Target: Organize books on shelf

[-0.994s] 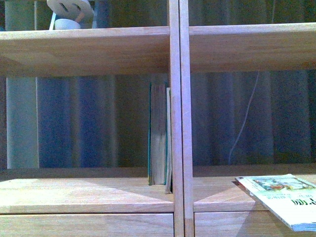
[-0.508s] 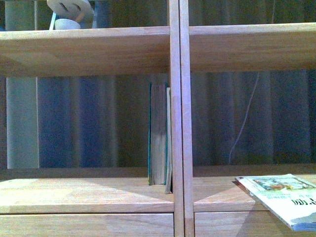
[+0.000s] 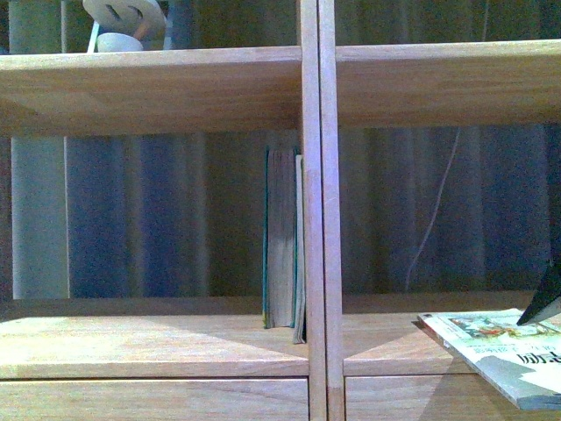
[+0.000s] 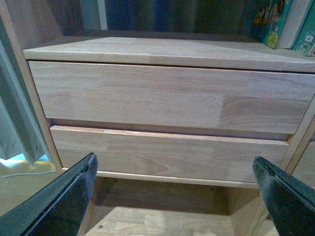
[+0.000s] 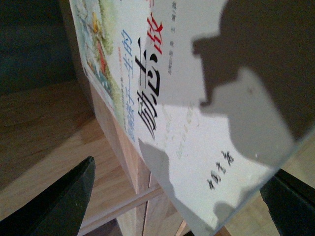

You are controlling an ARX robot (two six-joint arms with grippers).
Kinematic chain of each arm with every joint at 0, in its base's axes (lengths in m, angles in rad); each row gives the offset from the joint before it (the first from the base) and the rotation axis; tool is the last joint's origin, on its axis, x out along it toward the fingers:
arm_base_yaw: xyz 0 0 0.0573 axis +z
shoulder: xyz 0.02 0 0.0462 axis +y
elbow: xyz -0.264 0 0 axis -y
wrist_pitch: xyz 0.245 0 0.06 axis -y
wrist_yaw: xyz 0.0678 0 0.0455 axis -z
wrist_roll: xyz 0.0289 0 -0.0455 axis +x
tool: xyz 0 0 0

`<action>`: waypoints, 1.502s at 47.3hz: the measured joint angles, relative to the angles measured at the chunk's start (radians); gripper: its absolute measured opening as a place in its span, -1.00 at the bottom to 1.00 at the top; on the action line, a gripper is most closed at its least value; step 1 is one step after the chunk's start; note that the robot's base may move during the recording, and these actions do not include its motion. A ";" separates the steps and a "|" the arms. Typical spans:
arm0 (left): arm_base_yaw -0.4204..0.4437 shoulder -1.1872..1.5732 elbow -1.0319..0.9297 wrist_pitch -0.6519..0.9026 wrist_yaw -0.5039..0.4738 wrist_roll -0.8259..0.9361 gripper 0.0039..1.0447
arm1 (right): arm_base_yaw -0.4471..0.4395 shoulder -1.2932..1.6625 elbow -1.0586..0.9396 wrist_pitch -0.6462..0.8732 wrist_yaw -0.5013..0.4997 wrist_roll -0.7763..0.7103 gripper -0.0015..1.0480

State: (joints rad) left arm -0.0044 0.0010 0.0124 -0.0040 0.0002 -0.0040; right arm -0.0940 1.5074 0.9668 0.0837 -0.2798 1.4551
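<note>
Fingertip (image 3: 542, 303) of my right gripper (image 5: 178, 172) newly enters front view above thin pale colourful-covered paperback (image 3: 495, 351) on light wooden shelf (image 3: 175, 346); fingers spread, nothing held, book between them. I judge pickup starting.

The right gripper (image 5: 177, 179) has glossy black fingers (image 5: 61, 206). Close before it, the paperback (image 5: 197, 123) shows a white cover with large black Chinese lettering, a few red characters and a line of teal ones. Its picture is in greens and yellows, and a grey shadow crosses the cover. The left gripper (image 4: 174, 162) is black too. Facing it, the shelf (image 4: 167, 96) is pale tan wood, patterned in jointed blocks. Farther from that gripper, the upright books (image 4: 268, 24) have teal covers with yellow and orange drawings. Beyond the shelf, a curtain (image 3: 131, 219) hangs in dark blue-grey vertical folds.
</note>
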 joint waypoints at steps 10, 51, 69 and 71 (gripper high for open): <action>0.000 0.000 0.000 0.000 0.000 0.000 0.86 | 0.003 0.059 0.047 0.001 0.023 -0.005 0.86; 0.000 0.000 0.000 0.000 0.000 0.000 0.86 | -0.030 0.114 0.095 0.010 0.066 -0.085 -0.21; 0.000 0.000 0.000 0.000 0.000 0.000 0.86 | -0.056 -0.001 0.071 0.023 0.027 -0.137 -0.86; 0.000 0.000 0.000 0.000 0.000 0.000 0.86 | -0.059 -0.013 0.069 0.029 0.021 -0.150 -0.86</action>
State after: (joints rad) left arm -0.0044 0.0006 0.0124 -0.0040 0.0002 -0.0040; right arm -0.1528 1.4948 1.0363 0.1127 -0.2588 1.3056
